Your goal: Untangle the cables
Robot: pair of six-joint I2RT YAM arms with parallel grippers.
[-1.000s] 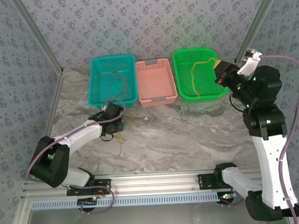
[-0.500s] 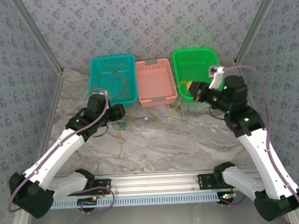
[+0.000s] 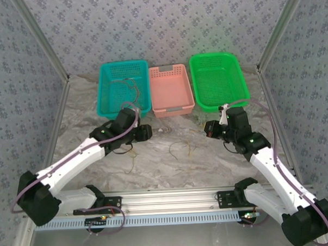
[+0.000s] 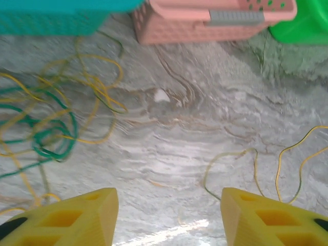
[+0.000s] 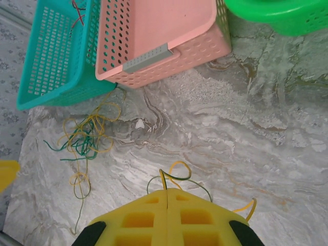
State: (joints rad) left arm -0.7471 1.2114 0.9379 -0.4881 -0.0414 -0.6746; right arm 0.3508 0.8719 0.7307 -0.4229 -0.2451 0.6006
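Cables [image 5: 84, 139] lay loose on the grey marbled table [image 3: 209, 159], in front of a row of three baskets. A green-and-yellow tangle [image 4: 46, 123] sat on the table near the front of the teal basket [image 3: 105, 90], just beside the left gripper [image 4: 168, 205]. That gripper's yellow fingers [image 4: 66, 218] stood well apart, released, with nothing between them.

A single yellow cable [image 5: 180, 163] curled in loops on the table between the two arms, in front of the pink basket [image 3: 172, 92]. The right gripper [image 5: 167, 195] was clenched, its fingers pressed flat together. One end of the yellow cable ran up to the seam at their tips and appeared to be pinched there. Another stretch of it showed just past the right-hand finger.

A few thin strands [image 3: 132, 90], red among them, lay inside the teal basket. The green basket [image 3: 197, 80] stood at the right end of the row, touching the pink one.
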